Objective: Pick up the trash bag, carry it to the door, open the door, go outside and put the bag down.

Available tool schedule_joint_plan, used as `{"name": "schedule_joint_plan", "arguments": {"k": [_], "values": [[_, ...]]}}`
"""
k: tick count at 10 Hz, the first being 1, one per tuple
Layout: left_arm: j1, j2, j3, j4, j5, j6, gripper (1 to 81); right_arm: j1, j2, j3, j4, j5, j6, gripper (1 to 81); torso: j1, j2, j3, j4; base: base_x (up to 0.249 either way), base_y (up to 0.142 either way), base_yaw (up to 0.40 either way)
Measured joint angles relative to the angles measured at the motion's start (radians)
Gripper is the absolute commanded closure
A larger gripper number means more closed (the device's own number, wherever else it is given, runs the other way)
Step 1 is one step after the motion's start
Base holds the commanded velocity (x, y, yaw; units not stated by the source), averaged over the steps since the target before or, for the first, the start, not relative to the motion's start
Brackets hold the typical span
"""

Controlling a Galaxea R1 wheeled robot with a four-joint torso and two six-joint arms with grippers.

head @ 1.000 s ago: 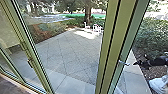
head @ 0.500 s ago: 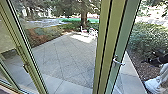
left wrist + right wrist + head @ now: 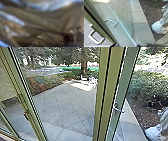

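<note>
The left pincer's grip is out of sight and I cannot tell whether it is closed, but the trash bag (image 3: 47, 22) lies creased and shiny right in front of the left wrist camera, so I judge that the left arm is carrying it. The right pincer seems to be the blurred dark form (image 3: 153, 105) near the right edge of the head view, apart from the door; open or closed, I cannot tell. In the right wrist view a pale bent handle (image 3: 96, 37) stands out from the green door frame (image 3: 99, 26), with a second handle shape (image 3: 110, 20) at the glass. Beyond lies the paved yard (image 3: 65, 105), bordered by mulch and shrubs (image 3: 145, 84), with a pale folded form (image 3: 157, 26) on the ground beside the paving. The step in hand looks to be opening the door, with the bag picked up and the robot at the threshold; whether the door is already ajar I cannot make out. The next move calls for working the handle with the free right arm, then swinging the leaf wide enough for body and bag. The loose film could snag on the frame, and a door let go too soon could swing against it.
</note>
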Motion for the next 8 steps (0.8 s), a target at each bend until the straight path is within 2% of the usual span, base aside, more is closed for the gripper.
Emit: {"name": "schedule_joint_plan", "arguments": {"k": [6, 7, 8], "values": [[0.0, 0.008, -0.001, -0.011, -0.001, 0.0, 81.1, 0.044, 0.039, 0.049, -0.216, -0.151, -0.019, 1.0, 0.0, 0.0, 0.0, 0.0, 0.0, 0.0, 0.0], [0.0, 0.009, -0.001, -0.014, 0.0, 0.0, 81.1, 0.044, 0.047, 0.051, -0.246, -0.167, -0.025, 1.0, -0.001, 0.0, 0.0, -0.002, 0.0, 0.0, 0.0], [0.002, 0.011, -0.001, -0.018, 0.0, 0.0, 81.1, 0.044, 0.071, 0.056, -0.322, -0.177, -0.031, 1.0, 0.0, 0.0, 0.003, -0.013, 0.0, 0.0, 0.0]]}}
